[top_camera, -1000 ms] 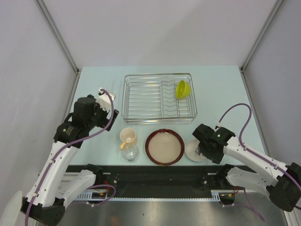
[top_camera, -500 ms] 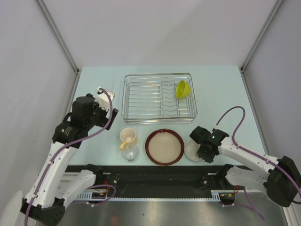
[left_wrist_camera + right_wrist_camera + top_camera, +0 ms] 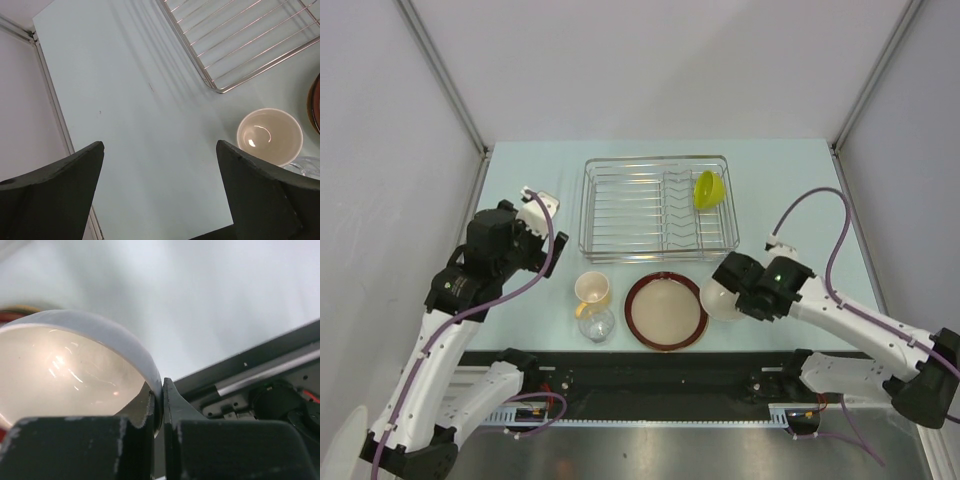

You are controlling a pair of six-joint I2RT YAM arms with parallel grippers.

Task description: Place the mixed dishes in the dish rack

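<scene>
My right gripper is shut on the rim of the white bowl, one finger inside and one outside. The bowl hangs tilted just right of the dark red-brown dish, which holds the beige plate. The wire dish rack stands behind them, with the lime-green bowl upright among its dividers. The cream-yellow mug and the clear glass stand left of the dish. My left gripper hangs open over bare table left of the rack.
The black base rail runs along the near table edge, close under the bowl. White walls and metal posts close in the table's left, back and right sides. The right arm's purple cable loops above the table.
My right gripper has shut on the white bowl's rim, lifted it off the table, and carried it back toward the wire dish rack. The left arm has barely moved.
</scene>
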